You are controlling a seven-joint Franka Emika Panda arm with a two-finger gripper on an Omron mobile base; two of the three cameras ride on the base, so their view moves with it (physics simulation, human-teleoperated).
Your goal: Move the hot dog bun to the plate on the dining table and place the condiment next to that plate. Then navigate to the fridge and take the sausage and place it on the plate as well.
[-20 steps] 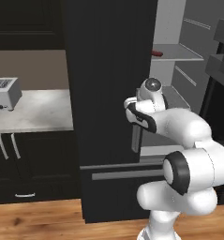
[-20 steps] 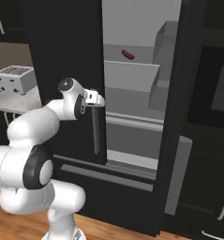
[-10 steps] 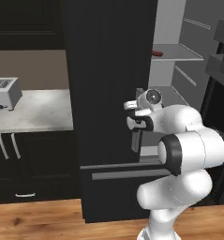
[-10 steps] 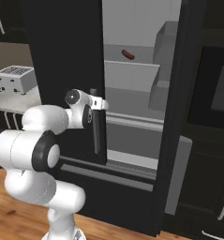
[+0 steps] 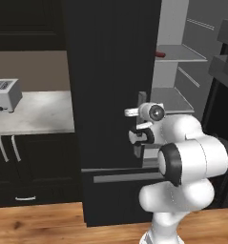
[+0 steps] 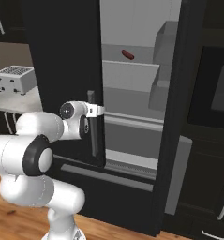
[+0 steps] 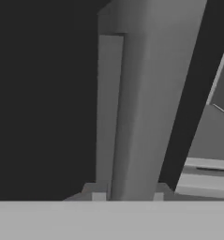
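The tall black fridge (image 6: 62, 56) stands before me with its door ajar, my gripper (image 6: 92, 111) has its fingers pinched tight on the door's upright grey handle (image 6: 93, 136), and the small dark red sausage (image 6: 128, 54) lies on an upper shelf (image 6: 130, 75) inside.

You will find no text, label, brand, number or sign to read in any of these views. The black fridge (image 5: 110, 95) door in the middle of the frame is plain, and the toaster (image 5: 3, 95) at the left edge carries no legible marking.
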